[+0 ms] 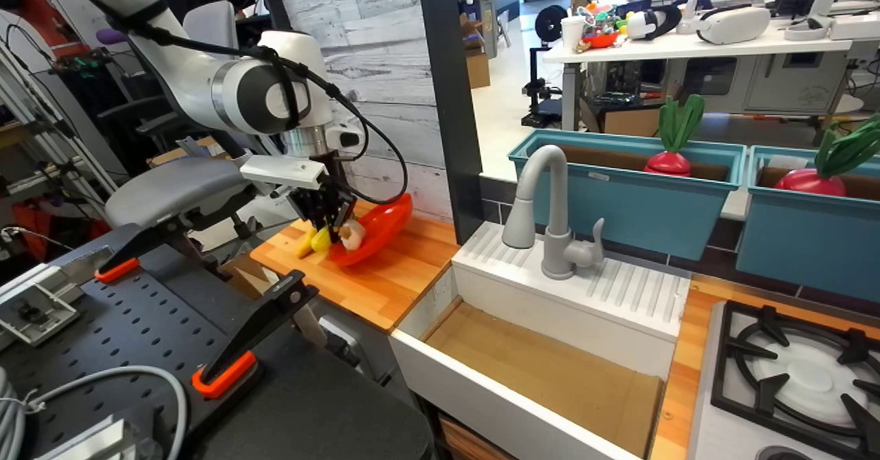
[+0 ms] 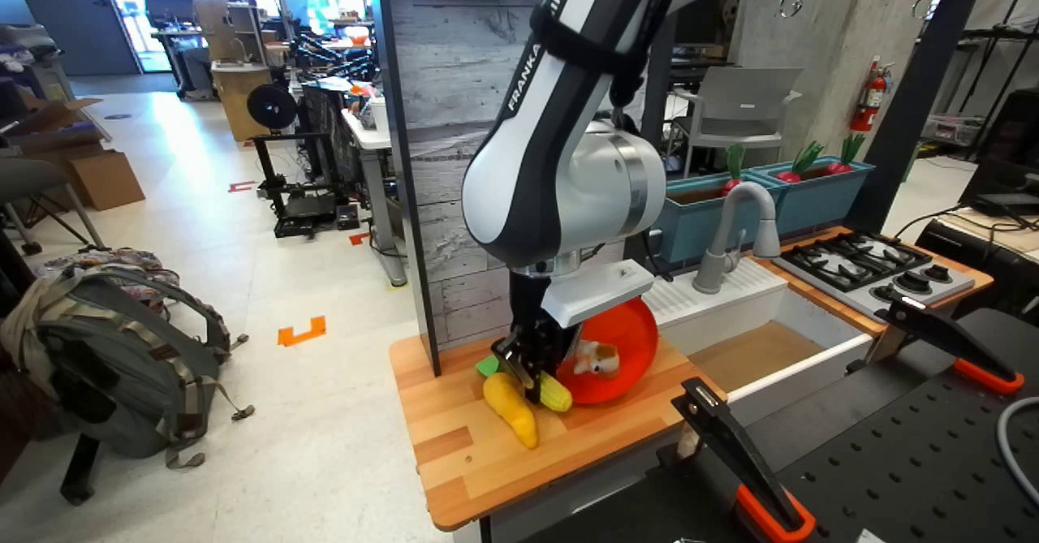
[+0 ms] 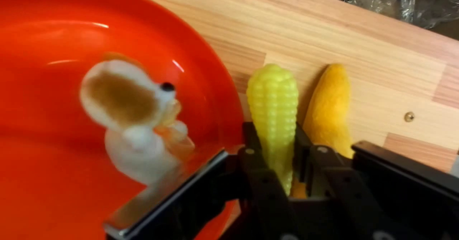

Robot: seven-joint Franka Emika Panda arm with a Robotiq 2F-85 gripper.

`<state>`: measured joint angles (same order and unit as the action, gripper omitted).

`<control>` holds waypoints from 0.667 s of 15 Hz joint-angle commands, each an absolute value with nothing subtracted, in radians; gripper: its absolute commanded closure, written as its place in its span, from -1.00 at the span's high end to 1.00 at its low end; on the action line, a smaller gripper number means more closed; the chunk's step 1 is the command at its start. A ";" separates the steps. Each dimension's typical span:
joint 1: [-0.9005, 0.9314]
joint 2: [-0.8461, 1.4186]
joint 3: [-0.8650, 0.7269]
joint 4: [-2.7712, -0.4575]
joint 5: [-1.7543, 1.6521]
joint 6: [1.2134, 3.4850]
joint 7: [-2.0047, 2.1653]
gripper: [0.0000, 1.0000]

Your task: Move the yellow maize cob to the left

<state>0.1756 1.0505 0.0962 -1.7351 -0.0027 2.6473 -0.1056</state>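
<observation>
The yellow maize cob (image 3: 272, 96) is bright yellow with bumpy kernels. It also shows in both exterior views (image 1: 320, 241) (image 2: 556, 394), partly covered by the gripper. My gripper (image 3: 274, 134) points down at the wooden counter. Its fingers sit against both sides of the cob, shut on it. The cob's near end is hidden between the fingers in the wrist view. In the exterior views the gripper (image 1: 334, 230) (image 2: 537, 381) is low over the counter. Whether the cob touches the counter is hard to tell.
A red plate (image 3: 43, 100) stands tilted beside the cob, with a white-brown toy (image 3: 122, 100) in it. A larger orange-yellow piece (image 3: 329, 107) lies close on the cob's other side. A green item (image 2: 488, 366) lies behind. The panel (image 2: 454, 161) and sink (image 1: 550, 384) border the counter (image 2: 454, 478).
</observation>
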 commanded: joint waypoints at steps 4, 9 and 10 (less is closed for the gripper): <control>0.199 1.068 0.081 -1.693 -0.034 2.600 -0.059 0.45; 0.197 1.066 0.082 -1.686 -0.033 2.575 -0.053 1.00; 0.196 1.064 0.083 -1.687 -0.033 2.574 -0.052 1.00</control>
